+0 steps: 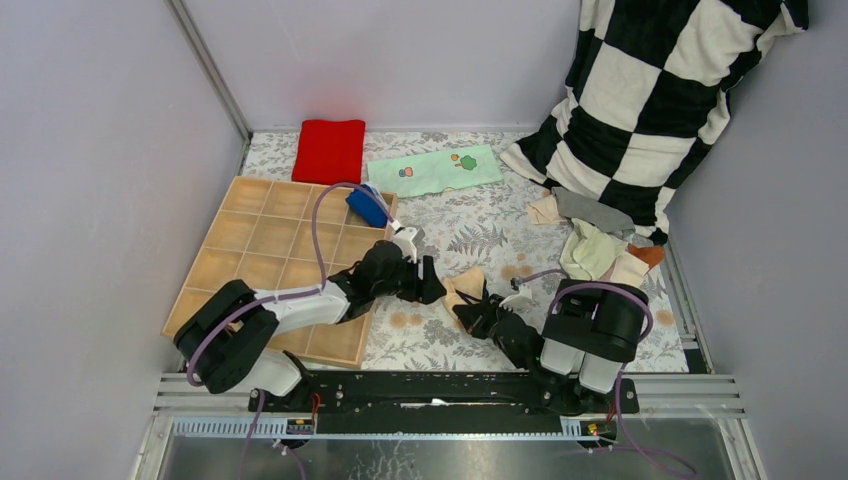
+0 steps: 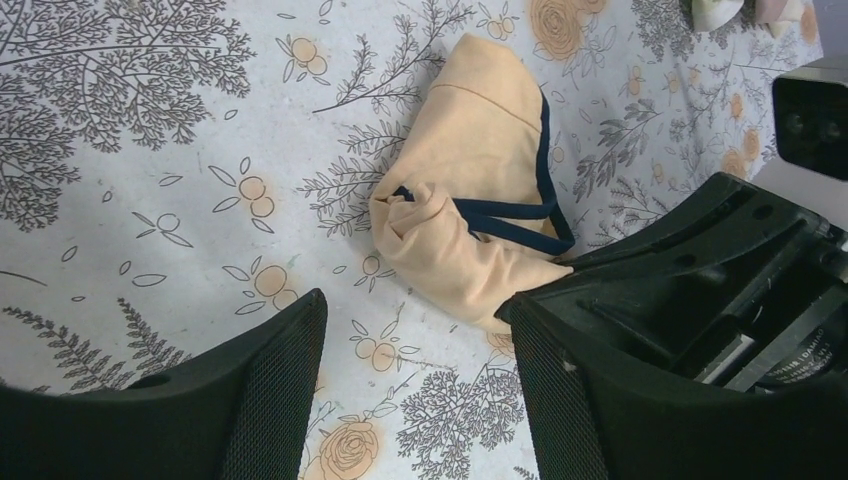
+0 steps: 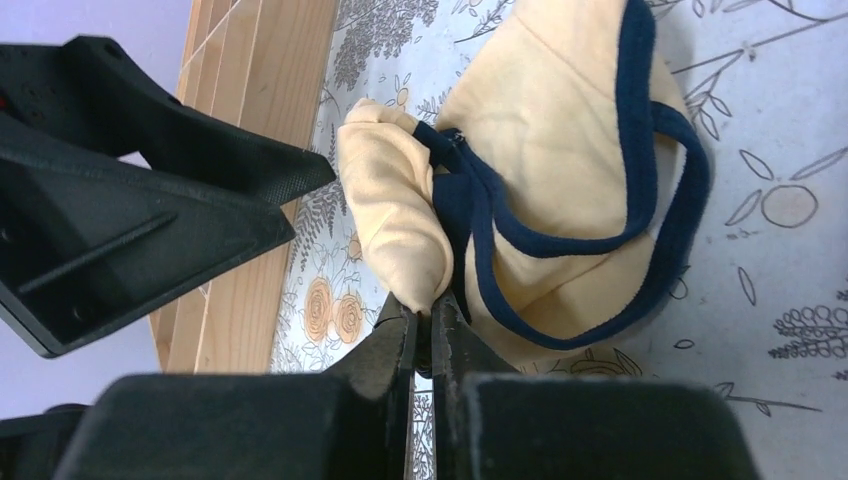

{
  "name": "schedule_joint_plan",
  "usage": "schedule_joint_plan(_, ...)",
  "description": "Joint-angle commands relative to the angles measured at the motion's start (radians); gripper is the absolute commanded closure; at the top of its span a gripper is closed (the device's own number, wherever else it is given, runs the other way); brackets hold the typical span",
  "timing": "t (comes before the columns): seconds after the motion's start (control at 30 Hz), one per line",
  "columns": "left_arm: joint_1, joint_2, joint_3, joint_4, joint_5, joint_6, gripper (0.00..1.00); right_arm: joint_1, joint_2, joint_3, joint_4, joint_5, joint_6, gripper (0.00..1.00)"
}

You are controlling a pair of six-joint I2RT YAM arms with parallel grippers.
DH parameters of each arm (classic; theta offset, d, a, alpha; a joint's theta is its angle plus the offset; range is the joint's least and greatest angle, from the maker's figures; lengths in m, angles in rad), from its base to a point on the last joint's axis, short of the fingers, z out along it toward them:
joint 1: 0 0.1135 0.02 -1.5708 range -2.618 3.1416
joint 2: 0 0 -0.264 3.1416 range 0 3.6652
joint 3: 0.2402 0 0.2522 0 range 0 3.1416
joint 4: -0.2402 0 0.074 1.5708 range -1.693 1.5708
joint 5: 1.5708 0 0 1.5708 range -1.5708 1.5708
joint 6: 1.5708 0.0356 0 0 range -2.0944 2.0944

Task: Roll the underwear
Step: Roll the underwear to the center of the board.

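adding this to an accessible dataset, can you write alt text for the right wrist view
The right gripper is shut on the rolled edge of tan underwear with navy trim, lying on a floral-print table cover. The left gripper hangs close at the left, in front of a wooden grid tray.

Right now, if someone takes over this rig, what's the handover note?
Left gripper: open, low beside the tan underwear, holding nothing.
Right gripper: shut on the tan underwear's rolled end.
Done: blue underwear sits in a far compartment of the wooden tray.
Left: finish rolling the tan one, which is only partly rolled, then the loose pile by the checkered blanket.
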Motion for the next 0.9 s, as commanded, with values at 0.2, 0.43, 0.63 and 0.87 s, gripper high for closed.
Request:
schedule_joint_plan(0.2,-0.008,0.061,-0.026,0.199,0.026,-0.010,0.28,0.003,-0.055,-0.010,-0.186,0.066,0.268,1.00)
schedule_joint_plan(0.43,-0.011,0.111,-0.037,0.311,0.022,-0.050,0.30,0.004,-0.072,-0.009,-0.230,0.071,0.314,1.00)
schedule_joint_plan(0.63,-0.014,0.118,-0.070,0.366,0.002,-0.086,0.39,0.003,-0.080,-0.007,-0.240,0.065,0.309,1.00)
schedule_joint_plan(0.87,-0.017,-0.040,-0.113,0.310,-0.089,-0.068,0.99,0.004,-0.082,-0.001,-0.254,0.057,0.294,1.00)
